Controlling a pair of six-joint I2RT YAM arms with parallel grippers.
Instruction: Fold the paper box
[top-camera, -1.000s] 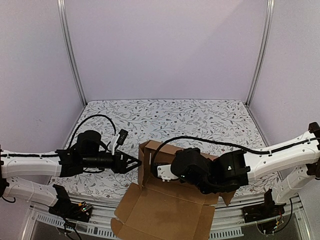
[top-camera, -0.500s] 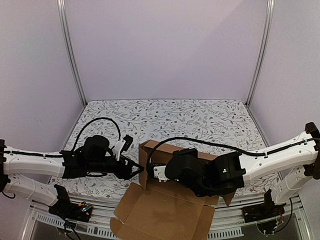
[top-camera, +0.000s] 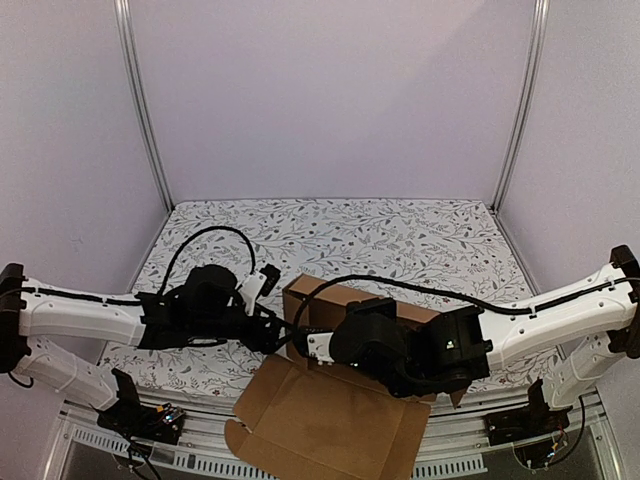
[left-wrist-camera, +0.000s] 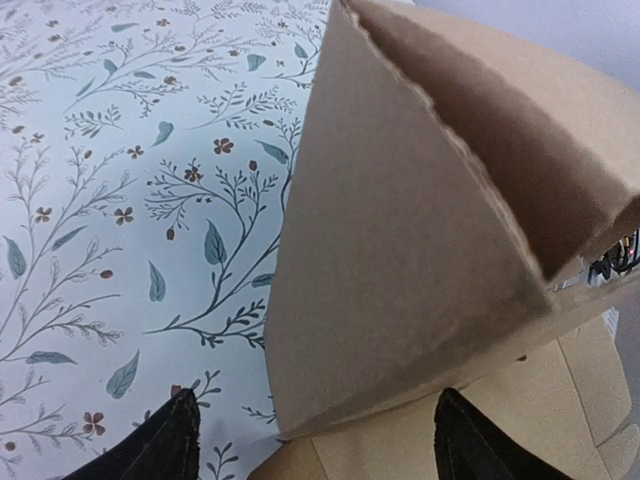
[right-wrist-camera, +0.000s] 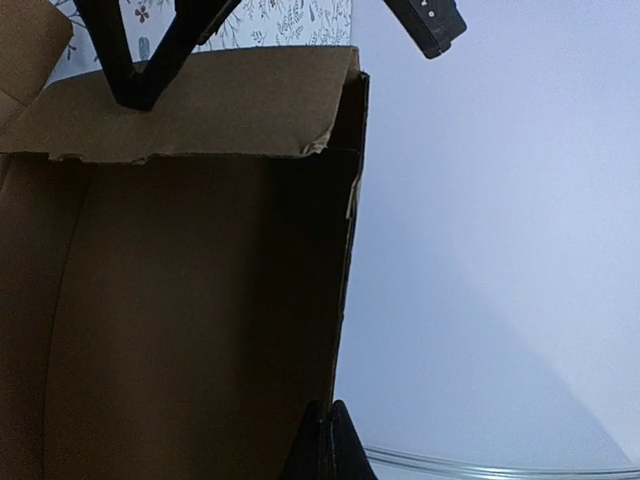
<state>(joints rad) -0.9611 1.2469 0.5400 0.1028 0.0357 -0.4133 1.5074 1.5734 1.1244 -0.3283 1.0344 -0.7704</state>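
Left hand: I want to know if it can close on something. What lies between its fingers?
The box's raised side flap: in the left wrist view its lower corner sits between the open left hand's fingers.

Paper box (top-camera: 330, 425): near flap cut off at bottom edge of top view; cropped at right and bottom edges of left wrist view. Left gripper (left-wrist-camera: 315, 440): only two dark tips visible, against box wall. Right gripper (right-wrist-camera: 326, 440): concealed from above by own wrist housing over box; only tips visible in right wrist view.
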